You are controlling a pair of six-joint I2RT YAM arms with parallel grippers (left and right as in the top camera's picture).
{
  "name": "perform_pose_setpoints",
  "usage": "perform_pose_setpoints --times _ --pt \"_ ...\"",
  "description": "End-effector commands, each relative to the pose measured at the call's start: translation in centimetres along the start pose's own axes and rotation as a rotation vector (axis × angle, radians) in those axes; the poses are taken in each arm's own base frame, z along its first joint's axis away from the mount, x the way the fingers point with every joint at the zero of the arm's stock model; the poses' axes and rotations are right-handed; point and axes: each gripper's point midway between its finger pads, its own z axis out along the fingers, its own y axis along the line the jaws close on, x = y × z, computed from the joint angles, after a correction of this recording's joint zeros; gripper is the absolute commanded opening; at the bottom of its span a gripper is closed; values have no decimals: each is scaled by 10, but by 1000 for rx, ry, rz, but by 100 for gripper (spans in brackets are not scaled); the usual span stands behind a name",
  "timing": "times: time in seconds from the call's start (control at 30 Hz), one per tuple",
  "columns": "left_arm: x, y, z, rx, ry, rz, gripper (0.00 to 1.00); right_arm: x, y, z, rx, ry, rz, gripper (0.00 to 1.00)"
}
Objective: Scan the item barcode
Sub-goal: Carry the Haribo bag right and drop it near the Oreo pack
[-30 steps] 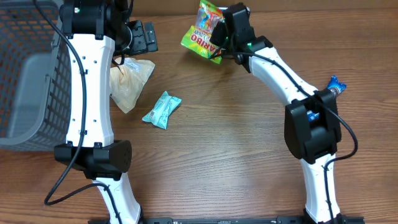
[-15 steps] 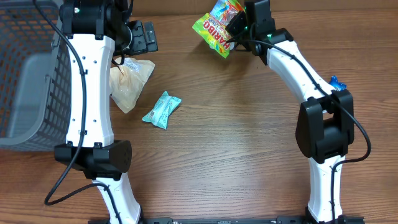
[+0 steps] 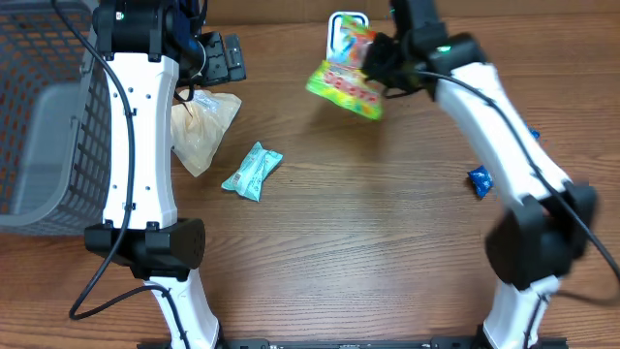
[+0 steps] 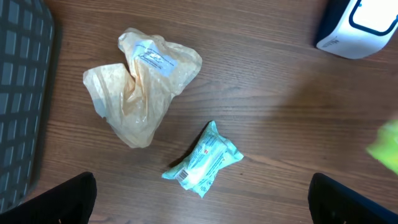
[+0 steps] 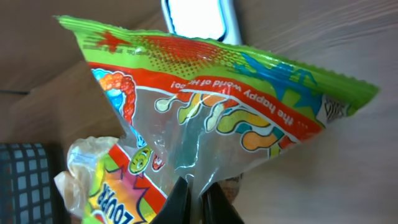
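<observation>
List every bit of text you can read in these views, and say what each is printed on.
"the happy world of": upside down on the red band of the green and red gummy candy bag; the word after it is not legible.
"ZOUR": at the lower left of the same bag, cut off by the frame edge.
White label on the crumpled yellowish plastic bag: too small to read.
Print on the teal foil packet: too blurred to read.

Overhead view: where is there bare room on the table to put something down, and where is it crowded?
The widest bare wood of the table lies between the teal packet and the blue wrapper, down to the front edge. It is crowded at back left, where basket, tan bag and packet lie close, and by the scanner, where the candy bag hangs.
</observation>
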Motion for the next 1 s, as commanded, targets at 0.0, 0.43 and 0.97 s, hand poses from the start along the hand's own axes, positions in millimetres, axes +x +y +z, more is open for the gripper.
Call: perform_pose_setpoints --times 0.0,0.43,0.97 --pt "1 0 -5 5 -9 5 100 -45 -29 -93 79 -192 8 4" --pt "1 0 -5 5 -9 5 100 -25 -221 -86 563 -102 201 4" --pt "1 0 -5 5 -9 5 100 -12 -288 -57 606 -110 250 68"
